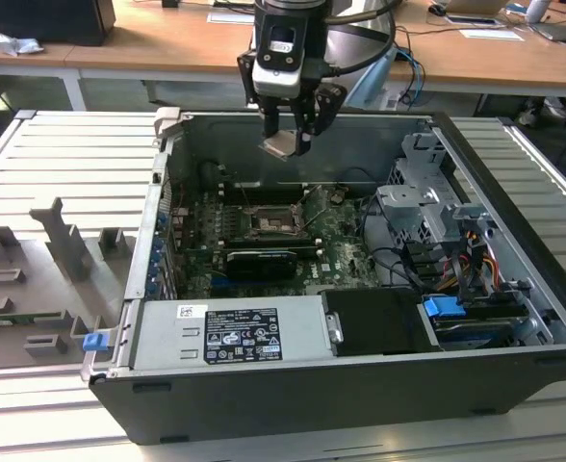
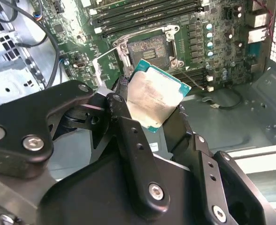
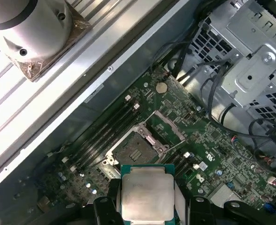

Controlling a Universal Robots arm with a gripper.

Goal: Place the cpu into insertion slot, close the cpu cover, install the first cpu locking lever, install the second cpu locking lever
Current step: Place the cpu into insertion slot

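Black jointed metal links of your gripper [image 2: 149, 110] sit closest in the second wrist view, with the two fingers drawn in on opposite edges of the cpu [image 2: 154, 101], a small flat square chip with a pale beige-silver face and a thin green border. You hold it by its edges alone, which I judge keeps the pads off both broad faces and leaves the underside free to meet the contacts. It hangs in the air with one corner tipped downward in that view, touching nothing but the fingers.

Below and beyond the chip lies the insertion slot [image 2: 147, 49], a square black socket with a dark centre and metal rim. Nothing sits in it, so the first step is not yet done. In the first wrist view the cpu [image 3: 146, 197] is near the slot [image 3: 132, 149] but not squarely over it.

Just beside the slot, the cpu cover [image 3: 172, 126], a thin dull silver-grey frame with a large window, stands swung up off the socket; I take that as the reason the slot lies open to you.

Farther out, the green motherboard [image 1: 341, 255] lies on the floor of the open grey metal computer case [image 1: 360, 135], and in the exterior view your gripper [image 1: 288, 140] hovers well above the board, near the case's far wall
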